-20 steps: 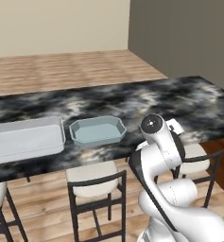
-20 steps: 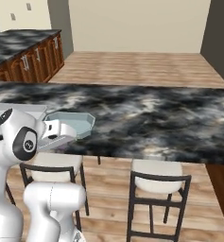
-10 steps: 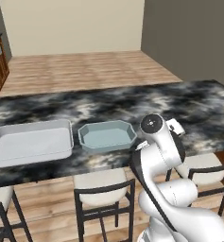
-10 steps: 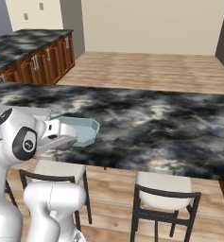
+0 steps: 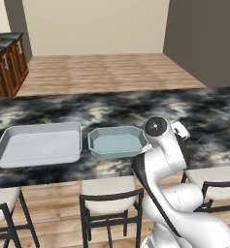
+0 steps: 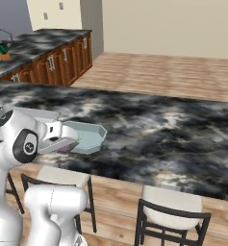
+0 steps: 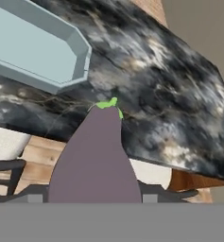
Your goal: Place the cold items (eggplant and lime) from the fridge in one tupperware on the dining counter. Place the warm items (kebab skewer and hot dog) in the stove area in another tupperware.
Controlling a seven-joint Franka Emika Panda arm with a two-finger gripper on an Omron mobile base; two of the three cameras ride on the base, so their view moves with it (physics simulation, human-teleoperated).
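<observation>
Eggplant is sitting pinched in the gripper, its green stem pointing toward twelve o'clock, the pale tupperware lying at eleven o'clock on the dining counter.

Base views have swung: dining counter lies lower in frame, more wood floor behind it. Brown cabinets now larger at upper left of right base view.

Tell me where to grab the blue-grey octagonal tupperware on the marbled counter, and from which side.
Grip the blue-grey tupperware by its raised rim, coming down from above so one finger goes inside the wall and one outside. It sits flat and open-topped on the dining counter. The long side facing the stools looks nearest. The gripper already holds the eggplant.
</observation>
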